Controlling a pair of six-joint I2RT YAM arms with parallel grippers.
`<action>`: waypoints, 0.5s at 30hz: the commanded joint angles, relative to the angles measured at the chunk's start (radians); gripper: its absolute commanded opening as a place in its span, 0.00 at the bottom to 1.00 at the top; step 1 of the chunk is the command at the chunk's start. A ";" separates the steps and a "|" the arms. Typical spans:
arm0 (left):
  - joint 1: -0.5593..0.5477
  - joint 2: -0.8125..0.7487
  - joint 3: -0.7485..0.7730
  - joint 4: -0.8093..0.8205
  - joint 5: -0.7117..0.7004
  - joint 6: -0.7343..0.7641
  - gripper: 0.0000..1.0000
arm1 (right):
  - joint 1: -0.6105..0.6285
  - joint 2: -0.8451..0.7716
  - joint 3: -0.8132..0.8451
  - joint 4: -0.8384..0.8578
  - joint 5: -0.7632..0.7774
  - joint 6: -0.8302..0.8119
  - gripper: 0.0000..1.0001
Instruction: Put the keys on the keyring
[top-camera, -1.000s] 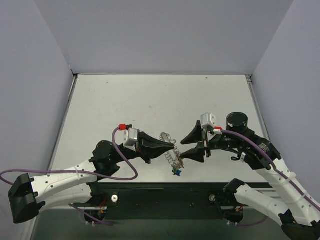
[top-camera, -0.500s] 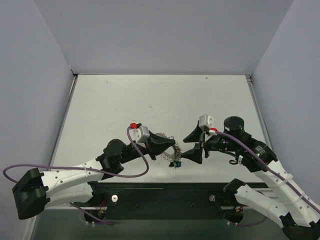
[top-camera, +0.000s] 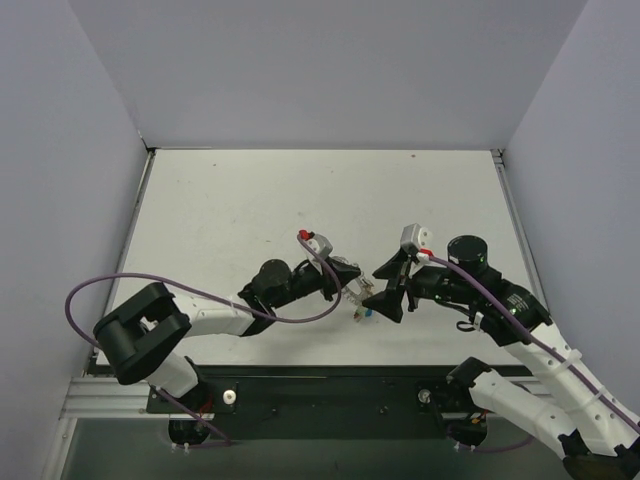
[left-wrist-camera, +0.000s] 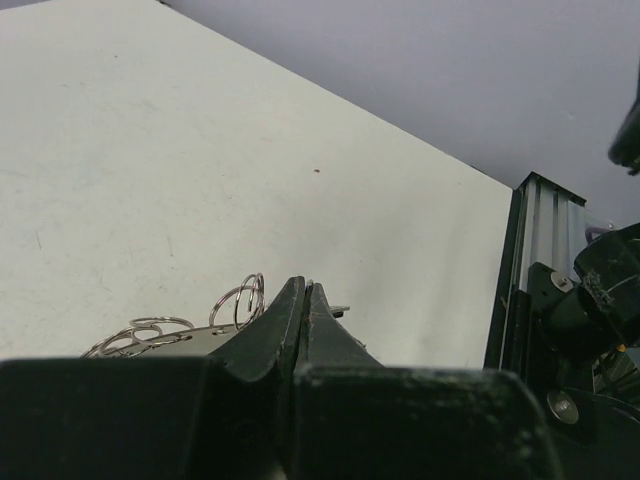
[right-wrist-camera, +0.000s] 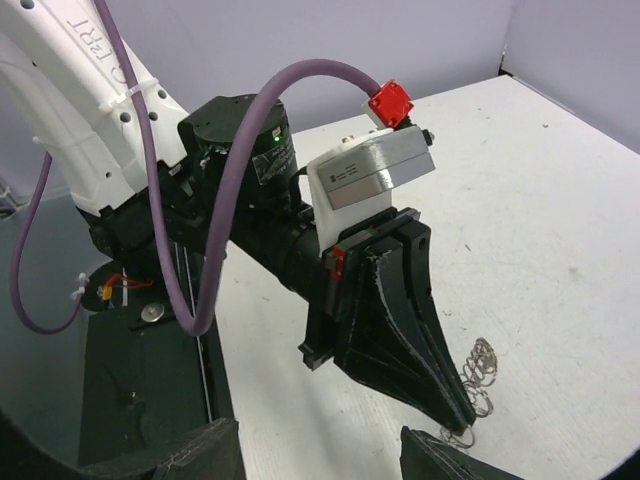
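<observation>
The keyring (left-wrist-camera: 240, 300) was a coil of thin, bright silvery wire, its loops round and overlapping so that the band looked scalloped; in the left wrist view two loops stood nearly upright just beside the fingers and flatter ones lay further left, low over the matte, faintly speckled white table (top-camera: 250, 200); the keys (top-camera: 360, 312) showed from above only as a tiny cluster with blue-green specks hanging just below the ring, too small to count or to tell their shapes; the left gripper (top-camera: 349, 282) was of dull black plastic, its two fingers tapering to a wedge and pressed flat together with only a hairline between them, nipping the ring's wire at the tip; the left arm (top-camera: 215, 318), white-shelled with black joints, reached low and long from its base towards the table's middle, a glossy purple cable (top-camera: 150, 280) looping loosely along it; the right arm (top-camera: 520, 315) bent in from the other side, its wrist turned to face the left one; the right gripper (top-camera: 374, 287) stood wide, one black finger above and one below, holding nothing, its tips near the ring and the opposite wedge, though whether they touched could not be told; there were two arms, two grippers and one keyring, all meeting near the table's front centre.
</observation>
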 joint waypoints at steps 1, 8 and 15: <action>0.020 0.017 0.079 0.243 0.033 -0.025 0.00 | -0.011 -0.026 -0.025 0.036 0.015 0.029 0.64; 0.019 -0.010 -0.001 0.203 -0.059 0.017 0.00 | -0.014 -0.029 -0.069 0.037 0.001 0.045 0.65; 0.009 0.054 -0.175 0.290 -0.096 -0.053 0.00 | -0.014 -0.015 -0.089 0.046 -0.022 0.053 0.65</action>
